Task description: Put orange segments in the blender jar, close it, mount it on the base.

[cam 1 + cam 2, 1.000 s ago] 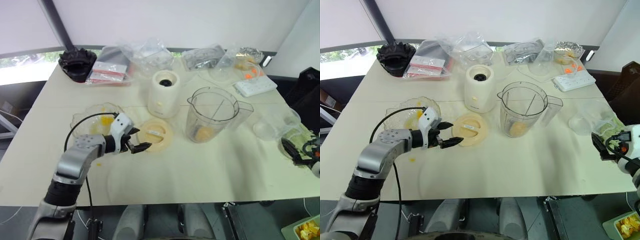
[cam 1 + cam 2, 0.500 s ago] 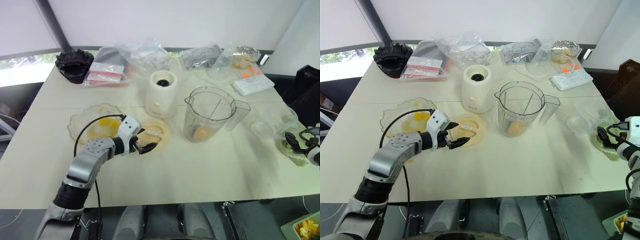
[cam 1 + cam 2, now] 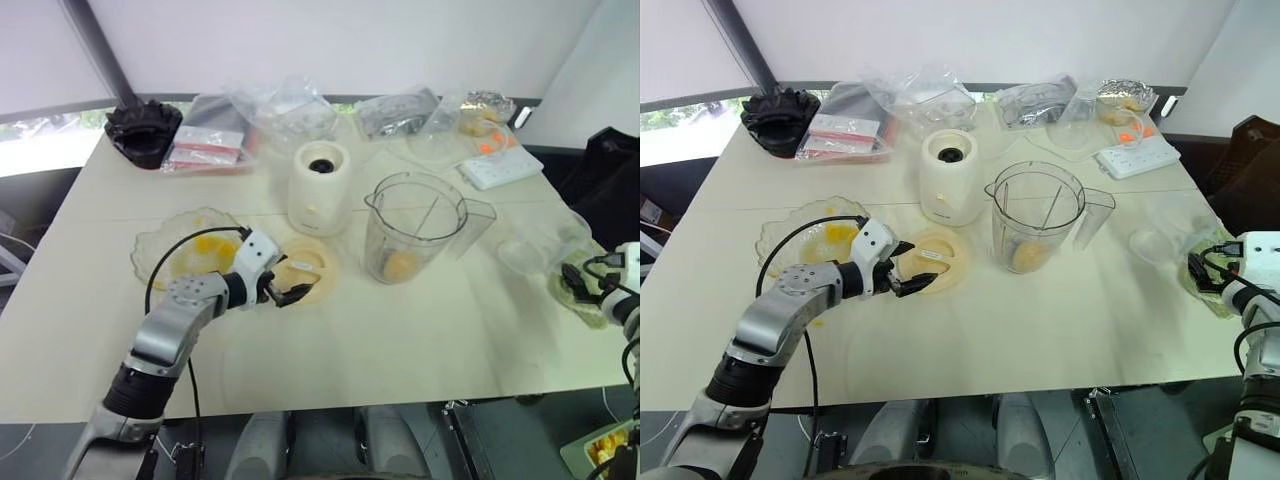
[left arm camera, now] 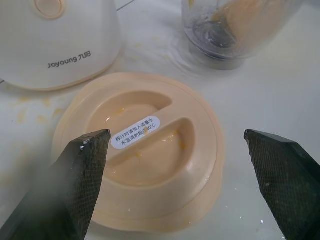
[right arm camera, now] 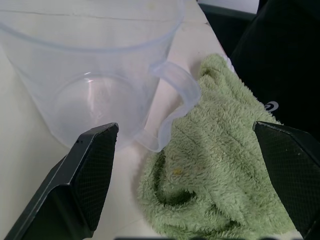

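Note:
The clear blender jar (image 3: 415, 225) stands open-topped at mid-table with orange segments (image 3: 403, 265) at its bottom. More orange segments (image 3: 207, 246) lie in a wavy clear bowl (image 3: 150, 245) on the left. Behind the flat cream lid (image 3: 305, 268) stands the cream base (image 3: 320, 187), with nothing mounted on it. My left gripper (image 3: 285, 292) is open at the lid's near edge, its fingers (image 4: 75, 170) spread narrower than the lid (image 4: 140, 150). My right gripper (image 3: 575, 280) is open at the table's right edge, over a green cloth (image 5: 215, 165).
A small clear handled cup (image 5: 90, 75) stands beside the cloth. Plastic bags (image 3: 290, 105), a black object (image 3: 145, 128) and a white power strip (image 3: 500, 165) line the back of the table. The front of the table is bare.
The right gripper has moved outward and down toward the green cloth and clear cup. The left gripper has stayed open at the lid. The camera has shifted slightly.

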Motion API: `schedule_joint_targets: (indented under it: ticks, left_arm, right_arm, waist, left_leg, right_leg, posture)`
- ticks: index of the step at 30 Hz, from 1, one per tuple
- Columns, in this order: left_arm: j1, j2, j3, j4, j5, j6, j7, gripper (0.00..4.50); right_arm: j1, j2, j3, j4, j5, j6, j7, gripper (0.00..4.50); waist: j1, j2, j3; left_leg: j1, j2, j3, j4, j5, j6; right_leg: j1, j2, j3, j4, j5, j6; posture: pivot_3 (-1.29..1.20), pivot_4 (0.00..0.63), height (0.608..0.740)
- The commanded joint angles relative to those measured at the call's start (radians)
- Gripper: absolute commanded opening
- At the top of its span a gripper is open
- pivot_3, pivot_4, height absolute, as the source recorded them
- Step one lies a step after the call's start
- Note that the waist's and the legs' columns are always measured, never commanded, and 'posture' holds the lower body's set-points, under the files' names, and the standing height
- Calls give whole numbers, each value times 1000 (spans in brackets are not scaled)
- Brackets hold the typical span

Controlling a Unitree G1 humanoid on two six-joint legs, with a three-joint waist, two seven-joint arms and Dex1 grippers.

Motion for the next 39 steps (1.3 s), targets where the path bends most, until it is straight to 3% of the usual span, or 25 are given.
schedule_joint_targets:
  ticks: [1,39]
  left_arm:
    - [-18,1,-2,-38,3,-17,7,4459]
    - [-70,40,12,-65,-1,16,20,4459]
  right_arm:
    - [-32,-39,-9,18,-5,-38,-13,4500]
    - [-201,-31,27,291,-18,-132,-169,4500]
  waist:
    - [0,0,0]
    - [-2,0,0]
  left_leg:
    - [0,0,0,0,0,0]
    - [0,0,0,0,0,0]
  right_leg:
    - [0,0,0,0,0,0]
    - [0,0,0,0,0,0]
  posture:
    - [0,150,740]
    - [0,150,740]
